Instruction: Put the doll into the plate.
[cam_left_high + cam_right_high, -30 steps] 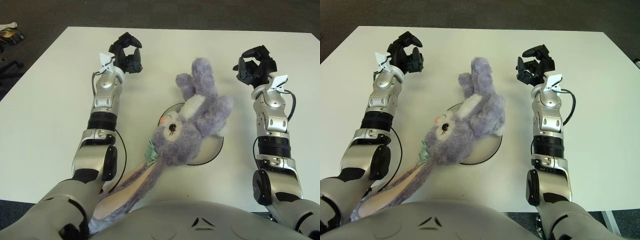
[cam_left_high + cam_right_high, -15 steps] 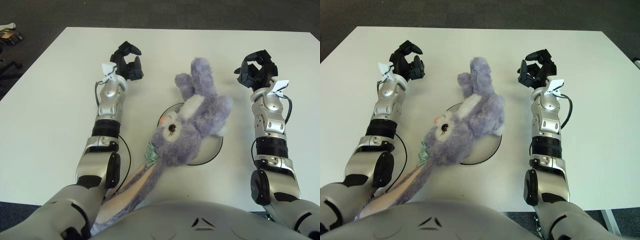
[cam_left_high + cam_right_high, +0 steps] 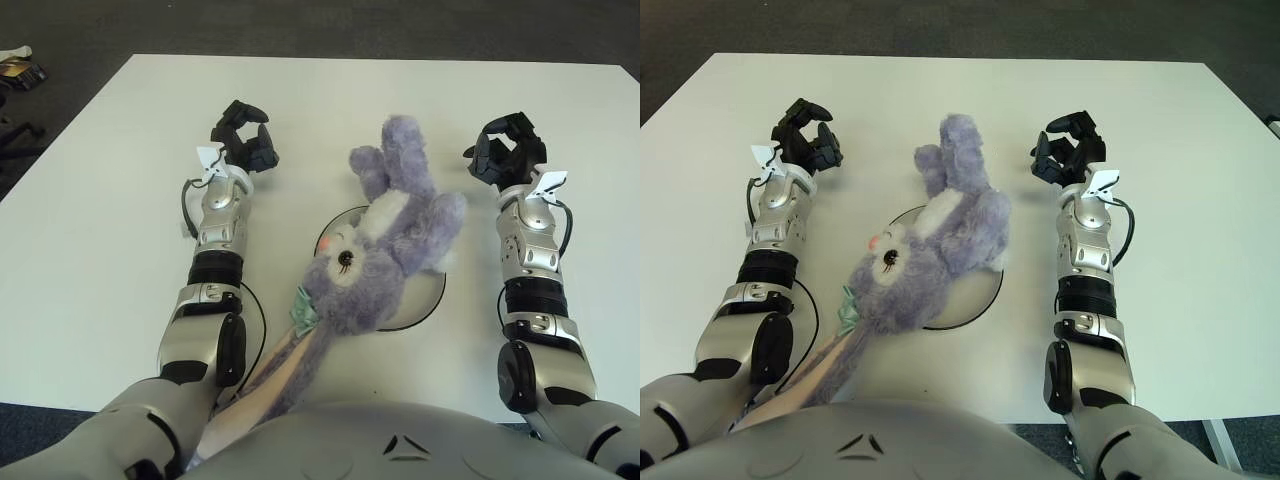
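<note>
Doll (image 3: 385,255) lies across plate (image 3: 432,297), released; left hand (image 3: 243,140) and right hand (image 3: 507,152) flank it, fingers loosely open, empty.

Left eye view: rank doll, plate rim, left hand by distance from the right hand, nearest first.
1. Doll: just inward of the right hand, lying across the plate.
2. Plate: white, under the doll, nearer the robot's body.
3. Left hand: to the left of the doll, beside it.
</note>
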